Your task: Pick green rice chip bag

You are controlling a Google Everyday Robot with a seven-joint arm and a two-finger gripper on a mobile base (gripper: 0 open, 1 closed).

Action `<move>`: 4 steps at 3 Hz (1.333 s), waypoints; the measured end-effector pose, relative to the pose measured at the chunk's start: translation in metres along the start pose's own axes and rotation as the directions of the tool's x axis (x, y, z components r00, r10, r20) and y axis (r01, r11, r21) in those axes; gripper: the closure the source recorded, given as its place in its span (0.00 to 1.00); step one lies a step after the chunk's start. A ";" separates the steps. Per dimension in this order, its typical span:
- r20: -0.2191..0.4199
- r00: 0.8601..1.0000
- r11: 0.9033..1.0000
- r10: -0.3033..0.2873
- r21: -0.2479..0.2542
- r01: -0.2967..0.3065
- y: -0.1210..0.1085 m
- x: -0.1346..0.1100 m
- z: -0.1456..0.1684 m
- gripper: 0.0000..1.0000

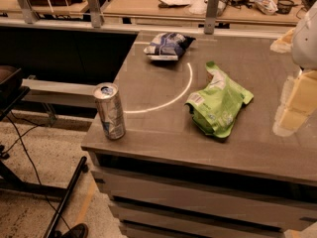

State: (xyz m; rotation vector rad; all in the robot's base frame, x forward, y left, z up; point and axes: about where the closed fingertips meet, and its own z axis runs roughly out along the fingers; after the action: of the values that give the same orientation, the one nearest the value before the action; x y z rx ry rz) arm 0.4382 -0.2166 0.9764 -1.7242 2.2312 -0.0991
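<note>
The green rice chip bag (218, 104) lies crumpled on the grey-brown tabletop (163, 128), right of centre, with its white label patch facing up on the left side. My gripper (292, 110) appears as a pale yellowish shape at the right edge of the view, below the white arm housing (306, 33). It is to the right of the bag and apart from it, holding nothing that I can see.
A silver drink can (110, 111) stands upright near the table's front left corner. A dark blue-and-white snack bag (167, 45) lies at the back. A white arc is marked on the top. Desks with cables stand behind; the floor drops off to the left.
</note>
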 end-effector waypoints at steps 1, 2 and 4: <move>0.000 1.000 1.000 0.000 0.000 0.000 0.000 0.000 0.000 0.00; -0.014 0.999 0.999 -0.038 0.008 0.038 -0.018 -0.004 0.015 0.00; -0.002 0.967 0.966 -0.254 -0.043 0.254 -0.043 -0.034 0.086 0.00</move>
State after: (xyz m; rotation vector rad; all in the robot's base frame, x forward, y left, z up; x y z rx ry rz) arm 0.5102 -0.1837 0.9129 -2.0289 2.0197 -0.1166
